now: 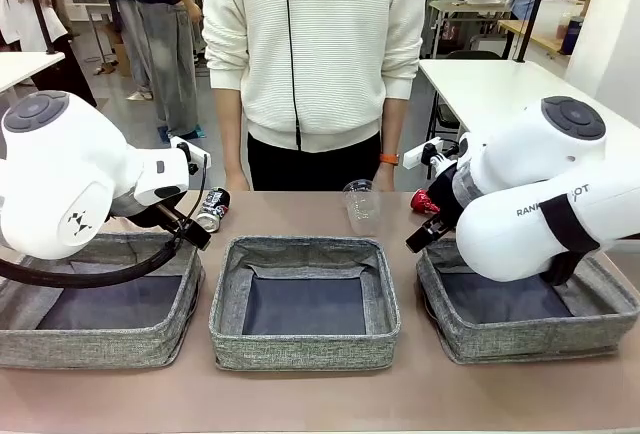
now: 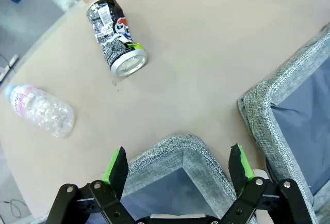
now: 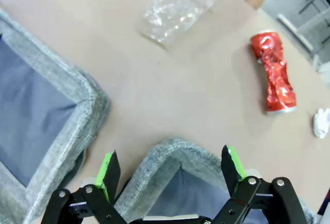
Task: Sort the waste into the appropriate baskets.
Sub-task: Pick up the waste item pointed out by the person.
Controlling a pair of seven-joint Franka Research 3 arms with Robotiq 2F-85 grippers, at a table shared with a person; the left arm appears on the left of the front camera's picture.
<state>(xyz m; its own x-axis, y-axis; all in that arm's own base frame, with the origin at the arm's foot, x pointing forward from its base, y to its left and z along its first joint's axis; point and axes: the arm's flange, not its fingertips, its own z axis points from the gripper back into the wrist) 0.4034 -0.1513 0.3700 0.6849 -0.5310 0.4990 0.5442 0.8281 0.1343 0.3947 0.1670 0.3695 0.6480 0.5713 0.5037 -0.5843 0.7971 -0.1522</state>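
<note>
Three grey woven baskets stand in a row: left, middle, right. My left gripper hangs open over the left basket's far corner. Beyond it a dark printed can lies on its side, and a clear plastic bottle lies farther off. Open as well, my right gripper hovers over the right basket's far corner. Past it are a clear plastic cup, a crushed red can and a white paper ball.
A person in a white top stands at the far edge, one hand near the cup. The middle basket's rim lies close beside each gripper. Bare brown tabletop stretches between the baskets and the litter.
</note>
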